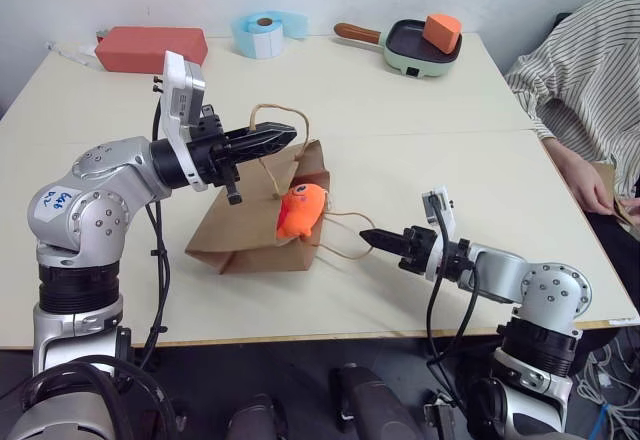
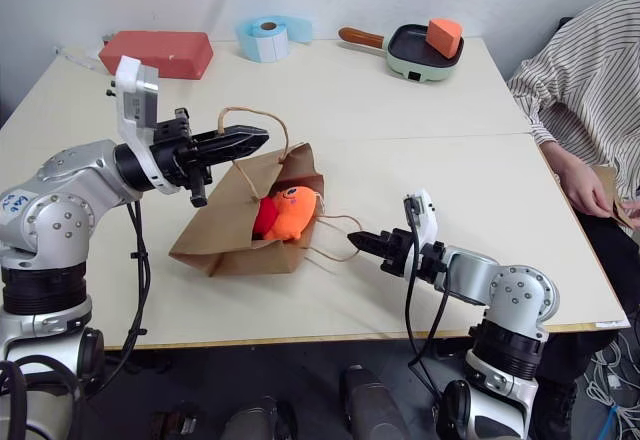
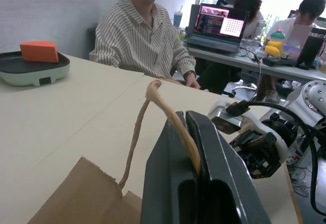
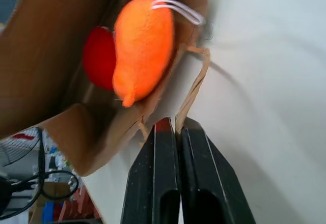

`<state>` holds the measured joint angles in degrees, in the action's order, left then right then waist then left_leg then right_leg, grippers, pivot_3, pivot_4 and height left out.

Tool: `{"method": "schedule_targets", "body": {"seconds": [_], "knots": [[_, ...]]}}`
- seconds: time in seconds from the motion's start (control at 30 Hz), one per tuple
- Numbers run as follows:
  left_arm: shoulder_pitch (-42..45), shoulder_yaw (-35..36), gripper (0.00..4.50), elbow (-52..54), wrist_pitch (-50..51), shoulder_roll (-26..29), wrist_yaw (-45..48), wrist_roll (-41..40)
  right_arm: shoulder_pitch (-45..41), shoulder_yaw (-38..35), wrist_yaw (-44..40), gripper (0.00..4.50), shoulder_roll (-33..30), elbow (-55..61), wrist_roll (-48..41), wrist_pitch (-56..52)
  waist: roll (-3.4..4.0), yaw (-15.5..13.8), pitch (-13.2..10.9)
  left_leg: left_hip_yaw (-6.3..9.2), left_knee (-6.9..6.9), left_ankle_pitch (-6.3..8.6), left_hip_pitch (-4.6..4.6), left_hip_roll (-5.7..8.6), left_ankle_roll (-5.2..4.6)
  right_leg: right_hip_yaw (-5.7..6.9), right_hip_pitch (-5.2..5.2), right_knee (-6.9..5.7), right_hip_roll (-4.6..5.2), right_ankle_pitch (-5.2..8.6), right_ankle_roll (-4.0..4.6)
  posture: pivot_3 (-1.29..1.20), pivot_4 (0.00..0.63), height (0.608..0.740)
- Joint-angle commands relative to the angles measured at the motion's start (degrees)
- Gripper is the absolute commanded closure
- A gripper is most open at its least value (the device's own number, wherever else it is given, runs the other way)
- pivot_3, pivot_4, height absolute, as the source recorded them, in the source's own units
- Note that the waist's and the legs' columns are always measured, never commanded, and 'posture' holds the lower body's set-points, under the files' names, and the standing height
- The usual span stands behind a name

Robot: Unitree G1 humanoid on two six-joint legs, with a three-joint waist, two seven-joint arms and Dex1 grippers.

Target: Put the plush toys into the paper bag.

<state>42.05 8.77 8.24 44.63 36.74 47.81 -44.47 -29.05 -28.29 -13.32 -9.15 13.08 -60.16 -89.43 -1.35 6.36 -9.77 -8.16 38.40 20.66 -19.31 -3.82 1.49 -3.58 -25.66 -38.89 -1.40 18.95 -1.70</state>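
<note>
The left gripper (image 2: 250, 139) is clamped on one handle (image 3: 168, 113), lifting the bag (image 2: 225, 230) mouth open. The right gripper (image 1: 370, 235) is pinched on the other handle (image 4: 192, 92), which is slack. Orange toy (image 2: 290, 211) and red ball (image 2: 264, 216) lie in the mouth, between the grippers.
</note>
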Motion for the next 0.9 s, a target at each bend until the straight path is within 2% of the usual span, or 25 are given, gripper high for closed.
{"method": "schedule_targets", "body": {"seconds": [0.03,0.2,0.3,0.37,0.4,0.5,0.6,0.63,0.73,0.9], "knots": [[0.9,1.9,4.50,0.7,-2.3,0.1,-0.5,0.5,-6.0,-4.3,-0.7,4.47,-2.4,1.5,-9.1,-0.1,0.01,-0.1,0.0,0.00,0.00,0.00,0.00,0.00,0.00,0.00,0.00,0.00,0.00,0.00,0.00,0.00,0.150,0.740],[4.0,4.0,4.50,-2.2,-3.4,0.1,-2.2,0.1,-16.8,-7.3,4.4,4.47,-9.2,-4.3,-24.0,3.7,0.03,-0.2,0.0,0.01,0.00,-0.01,-0.02,0.01,-0.03,0.02,-0.01,0.04,0.01,0.00,0.00,0.00,0.150,0.740],[5.5,4.6,4.50,-4.3,-4.8,-0.4,-3.0,0.8,-21.4,-4.3,7.9,4.47,-13.9,-6.4,-32.8,8.3,0.03,-0.2,0.0,0.00,-0.10,-0.03,-0.05,0.01,-0.05,0.02,-0.01,0.15,0.01,0.00,0.00,0.00,0.150,0.740],[6.0,3.9,4.50,-6.4,-6.8,-2.1,-4.3,2.4,-23.5,-1.1,10.5,4.47,-14.6,-6.0,-33.3,11.2,0.04,0.0,0.0,-0.01,-0.15,-0.03,-0.05,0.01,-0.05,0.01,-0.01,0.21,0.01,0.00,0.00,0.00,0.150,0.740],[5.7,3.1,4.50,-7.1,-7.9,-3.1,-4.7,3.5,-23.5,1.1,11.1,4.47,-14.5,-5.2,-31.7,12.1,0.04,0.0,0.0,-0.02,-0.17,-0.03,-0.05,0.00,-0.06,0.00,-0.01,0.22,0.01,0.00,0.00,0.00,0.150,0.740],[3.2,-0.6,4.50,-5.8,-9.7,-5.7,-4.5,6.1,-18.4,12.0,5.9,4.47,-16.6,2.3,-16.6,16.1,0.07,-0.3,0.0,0.00,-0.20,-0.03,-0.11,-0.01,-0.06,0.01,-0.04,0.29,0.02,-0.01,-0.01,0.00,0.150,0.740],[1.8,-0.7,4.50,-5.1,-9.0,-5.5,-4.0,6.6,-15.3,17.0,0.9,4.47,-19.1,5.5,-9.3,21.2,0.05,-0.6,0.0,0.01,-0.26,-0.03,-0.17,-0.01,-0.07,0.01,-0.05,0.41,0.02,-0.02,-0.05,0.00,0.150,0.740],[1.5,-0.3,4.50,-4.9,-8.4,-5.1,-4.1,6.3,-14.7,17.7,-0.3,4.30,-19.5,6.1,-8.0,22.5,0.05,-0.6,0.0,0.00,-0.25,-0.04,-0.28,-0.01,-0.07,0.01,-0.15,0.39,0.01,-0.03,-0.05,0.00,0.150,0.740],[0.7,2.2,3.89,-4.0,-6.0,-4.1,-4.5,3.8,-13.3,18.1,-3.2,3.54,-20.5,7.4,-6.8,24.4,0.05,-0.6,0.0,0.00,-0.01,-0.05,-0.83,-0.02,-0.09,0.02,-0.80,0.09,0.02,-0.04,-0.06,0.00,0.150,0.740],[-1.3,10.4,2.36,0.8,1.8,-0.7,-6.1,-5.3,-11.6,13.7,-8.3,1.76,-25.1,10.8,-10.5,25.5,0.05,-0.6,0.0,0.05,0.25,-0.06,-1.00,-0.07,-0.07,0.05,-0.97,-0.11,0.02,-0.03,-0.06,0.00,0.150,0.740]]}}
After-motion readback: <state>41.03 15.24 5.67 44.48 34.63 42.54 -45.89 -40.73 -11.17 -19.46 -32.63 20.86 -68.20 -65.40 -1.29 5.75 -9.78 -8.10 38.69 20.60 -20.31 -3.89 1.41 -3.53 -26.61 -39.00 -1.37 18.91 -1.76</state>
